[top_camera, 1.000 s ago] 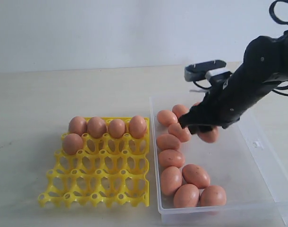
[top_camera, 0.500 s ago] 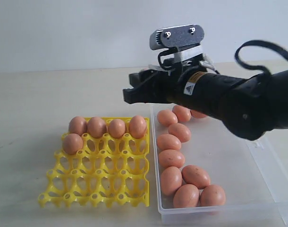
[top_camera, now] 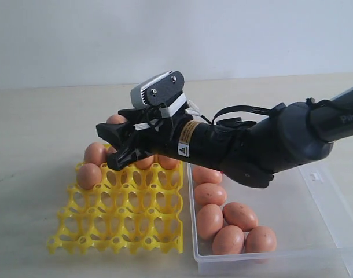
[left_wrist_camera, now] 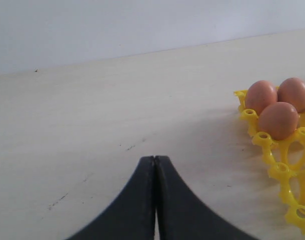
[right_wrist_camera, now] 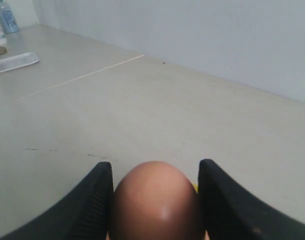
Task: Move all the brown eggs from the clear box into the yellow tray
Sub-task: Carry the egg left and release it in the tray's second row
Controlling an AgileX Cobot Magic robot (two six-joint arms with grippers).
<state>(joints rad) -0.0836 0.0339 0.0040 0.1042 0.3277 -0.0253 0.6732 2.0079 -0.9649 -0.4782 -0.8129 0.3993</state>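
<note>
My left jaws sat pressed together over the counter. Above the yellow tray, whose far cups held a few brown eggs, my right jaws clamped one brown egg. Six more showed in the clear box.

I see my pale beige table carrying the yellow tray right below the right gripper. The clear box sits just beside the tray, back under that arm. Far ahead of the pincer, off to one side, are a bottle and a flat grey bar.
</note>
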